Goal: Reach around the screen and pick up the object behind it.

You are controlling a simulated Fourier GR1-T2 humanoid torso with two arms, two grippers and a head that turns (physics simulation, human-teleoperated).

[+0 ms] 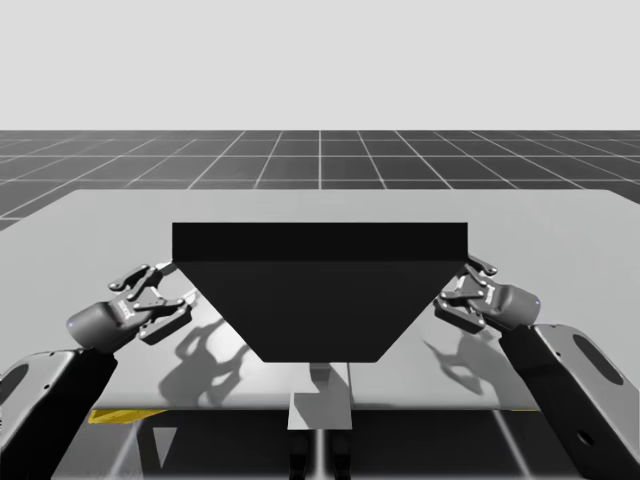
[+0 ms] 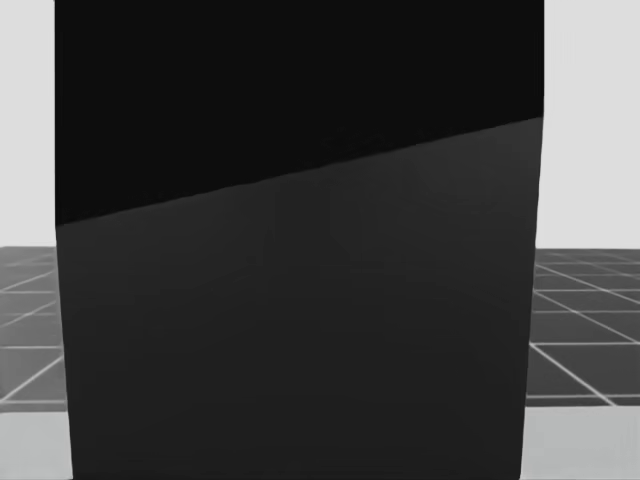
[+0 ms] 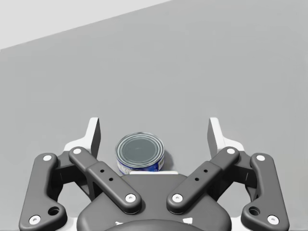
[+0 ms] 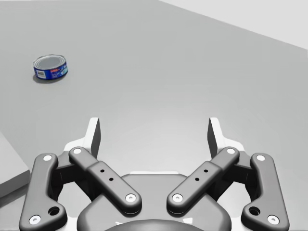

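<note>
A dark screen (image 1: 320, 290) stands upright at the middle of the grey table (image 1: 560, 230), and it blocks the head view as a dark panel (image 2: 300, 300). A short round blue can with a silver lid (image 3: 140, 153) lies on the table. It sits low between the spread fingers of my left gripper (image 3: 154, 134), closer to one finger and touching neither. In the high view my left gripper (image 1: 160, 285) hovers at the screen's left edge. My right gripper (image 1: 462, 285) is at its right edge, open and holding nothing (image 4: 154, 134). The blue can (image 4: 50, 67) lies far ahead of it, off to one side.
Beside my right gripper a grey slab edge (image 4: 9, 168) juts in. A yellow strip (image 1: 115, 415) shows below the table's front edge at the left. Bare tabletop stretches behind and to both sides of the screen.
</note>
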